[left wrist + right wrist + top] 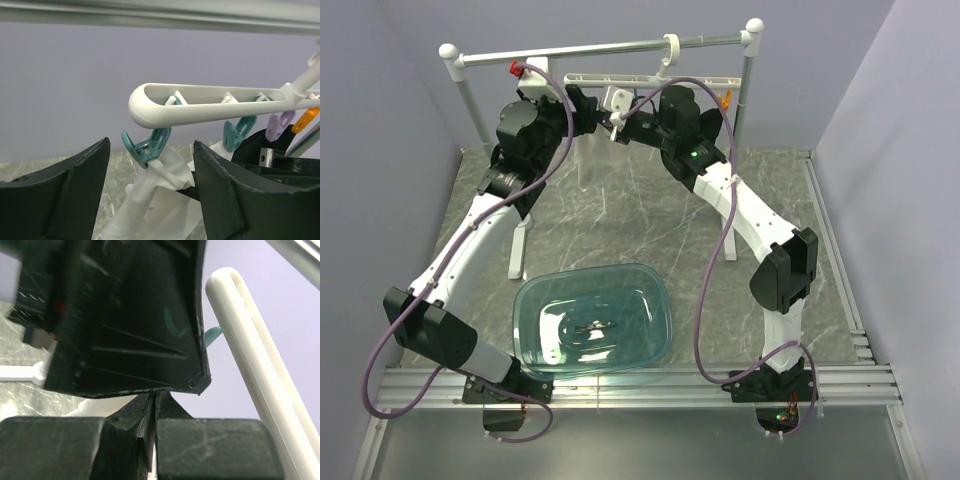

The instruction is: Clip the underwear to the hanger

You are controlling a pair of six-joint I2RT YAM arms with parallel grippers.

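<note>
The white hanger [650, 78] hangs by its hook from the grey rail; it also shows in the left wrist view [210, 105] and the right wrist view [250, 340]. Its end teal peg [147, 145] is clamped on a bunched corner of the white underwear [160, 205], which hangs down below it [588, 160]. My left gripper [152, 147] is open, one finger on each side of that peg and cloth, touching neither. My right gripper [154, 400] is shut on a fold of the underwear just beside the peg; its tip [187, 187] shows in the left wrist view.
A second teal peg [237, 132], a purple peg [276, 125] and an orange peg [305, 119] hang farther along the bar. The grey rail [610, 48] stands on white posts at the back. A clear teal tub [620, 280] sits near the arm bases.
</note>
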